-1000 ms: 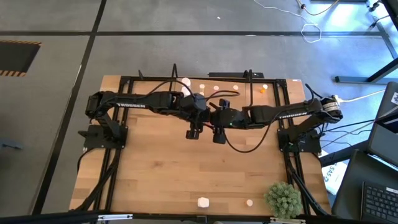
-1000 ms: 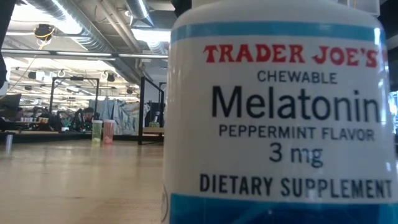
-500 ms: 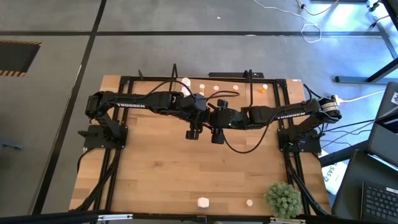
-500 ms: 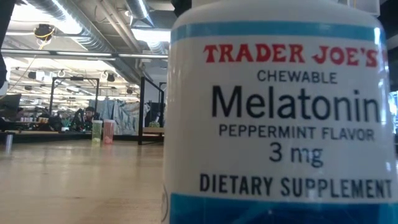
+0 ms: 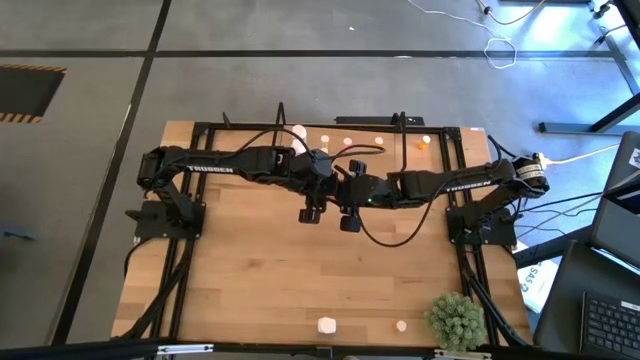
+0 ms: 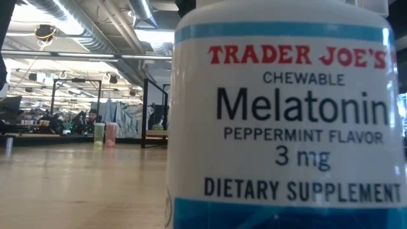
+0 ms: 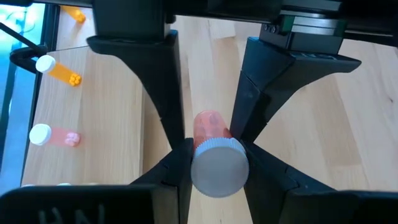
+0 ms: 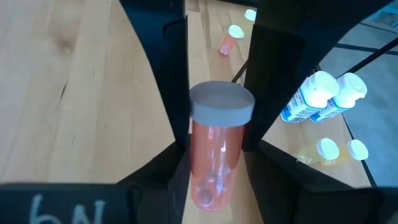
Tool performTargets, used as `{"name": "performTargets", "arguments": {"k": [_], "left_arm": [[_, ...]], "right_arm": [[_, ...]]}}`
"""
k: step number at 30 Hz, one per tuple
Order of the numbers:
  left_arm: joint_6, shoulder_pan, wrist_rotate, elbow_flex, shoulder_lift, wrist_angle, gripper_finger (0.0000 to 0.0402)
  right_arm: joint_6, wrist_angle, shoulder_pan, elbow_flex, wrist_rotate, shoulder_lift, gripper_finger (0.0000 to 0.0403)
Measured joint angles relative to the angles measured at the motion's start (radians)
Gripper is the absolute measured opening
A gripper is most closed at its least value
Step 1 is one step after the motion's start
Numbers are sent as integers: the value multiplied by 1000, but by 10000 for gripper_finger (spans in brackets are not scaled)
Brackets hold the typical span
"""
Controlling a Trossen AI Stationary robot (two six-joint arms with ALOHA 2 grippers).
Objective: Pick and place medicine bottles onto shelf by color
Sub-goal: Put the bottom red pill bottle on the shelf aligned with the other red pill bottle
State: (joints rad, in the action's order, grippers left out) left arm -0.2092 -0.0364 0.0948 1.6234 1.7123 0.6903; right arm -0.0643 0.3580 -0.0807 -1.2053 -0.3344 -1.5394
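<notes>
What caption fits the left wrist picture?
Left pincer shut on a pink bottle with a white cap, above the wooden table.

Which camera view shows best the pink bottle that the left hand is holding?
The left wrist view: the pink bottle fills the picture's middle, clamped between the left hand fingers, grey cap toward the camera. The high view shows only that hand mid-table; the bottle is too small to see. The low view is blocked by a white melatonin bottle.
</notes>
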Motion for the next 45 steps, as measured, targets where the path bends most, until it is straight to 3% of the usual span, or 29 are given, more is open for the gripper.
{"name": "performTargets", "arguments": {"k": [45], "left_arm": [[-29, 1, 34, -1, 1, -20, 108]], "right_arm": [[0, 0, 0, 0, -5, 0, 135]]}}
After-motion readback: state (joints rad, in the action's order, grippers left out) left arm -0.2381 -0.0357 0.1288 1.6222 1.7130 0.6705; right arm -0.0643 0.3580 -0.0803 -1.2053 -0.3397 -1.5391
